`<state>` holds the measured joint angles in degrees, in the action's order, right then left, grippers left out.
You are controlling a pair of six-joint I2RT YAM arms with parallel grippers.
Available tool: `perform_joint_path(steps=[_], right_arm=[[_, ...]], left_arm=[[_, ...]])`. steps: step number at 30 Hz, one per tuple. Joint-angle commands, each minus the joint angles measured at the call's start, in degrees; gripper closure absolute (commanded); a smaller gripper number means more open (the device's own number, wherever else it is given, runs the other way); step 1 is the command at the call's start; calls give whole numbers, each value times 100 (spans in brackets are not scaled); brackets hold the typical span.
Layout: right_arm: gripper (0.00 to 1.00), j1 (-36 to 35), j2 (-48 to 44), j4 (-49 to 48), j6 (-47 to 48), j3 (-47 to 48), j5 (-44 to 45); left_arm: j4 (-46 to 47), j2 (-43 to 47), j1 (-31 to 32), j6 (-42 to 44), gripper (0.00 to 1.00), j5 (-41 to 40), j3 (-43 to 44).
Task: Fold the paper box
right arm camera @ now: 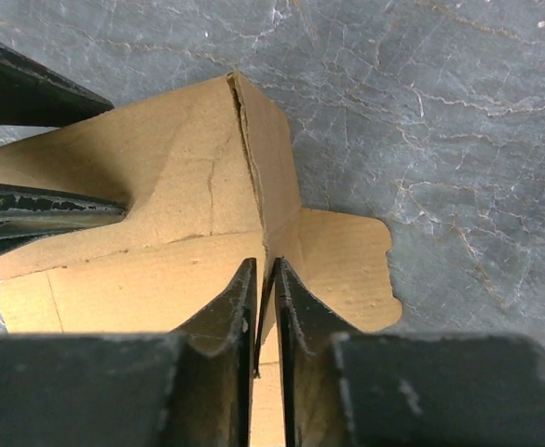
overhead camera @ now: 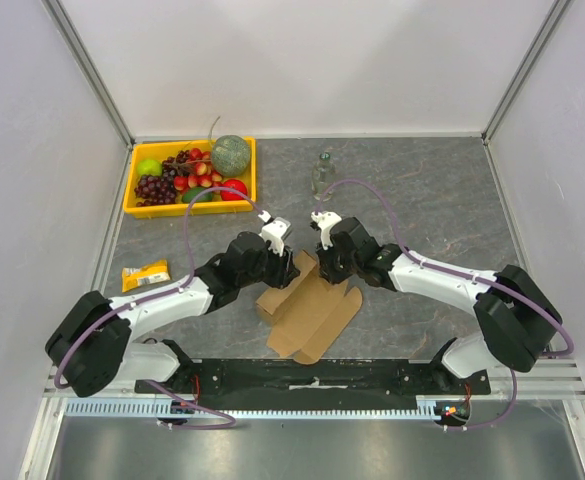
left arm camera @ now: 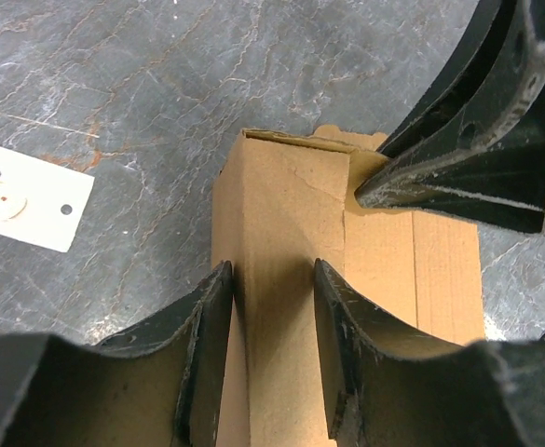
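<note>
**Now: both hands on one raised corner of the paper box**

Top view. The paper box [overhead camera: 307,310] lies partly flat on the worktop [overhead camera: 442,200], directly under and between the two hands. Its unfolded flaps trail back toward the arm bases. The left hand [overhead camera: 284,265] and right hand [overhead camera: 327,268] point down at its far end, close together. The fruit tray [overhead camera: 132,205], bottle [overhead camera: 321,172] and snack packet [overhead camera: 145,275] all sit well apart from the hands.

Left wrist view. The left hand [left arm camera: 272,270] is about half spread. Its fingers stand either side of an upright folded wall, and cardboard fills the gap, so I read it as a grip. The wall's long axis runs straight ahead of the hand and ends at a corner. A finger [left arm camera: 412,182] of the right hand touches the sheet there, ahead and to the right. There is bare worktop ahead and to the left.

Right wrist view. The right hand [right arm camera: 265,279] is nearly closed, leaving only a thin slit. A cardboard edge runs into the slit, but I cannot tell whether it is pinched. The raised corner [right arm camera: 244,121] stands just ahead. A rounded tab [right arm camera: 347,261] lies flat to the right of the fingers. The left hand's finger [right arm camera: 48,209] is at the left.

Judgement. The right hand is nearer the tab and the end flap. There is free room on each hand's outer side, while the space between the hands is tight.
</note>
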<state>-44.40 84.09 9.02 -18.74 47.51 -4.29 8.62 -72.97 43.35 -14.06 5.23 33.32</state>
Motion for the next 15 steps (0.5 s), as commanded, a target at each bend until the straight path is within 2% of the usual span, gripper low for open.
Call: perform_joint_path(steps=[1,3,6,10,15], right_arm=[[76,-33,-77,-111,-42,-110,-98],[67,-33,-121,-76,11,-110,-28],[62,-33,-235,12,72,-84,139],[48,-33,-411,74,169,22,236],[44,-33,-701,170,187,180,394]], left_arm=[[140,-200,6,194,55,285,-71],[140,-209,-2,202,55,277,-63],[131,-209,-2,229,55,268,-71],[113,-226,6,246,55,232,-63],[105,-262,-2,246,55,232,-54]])
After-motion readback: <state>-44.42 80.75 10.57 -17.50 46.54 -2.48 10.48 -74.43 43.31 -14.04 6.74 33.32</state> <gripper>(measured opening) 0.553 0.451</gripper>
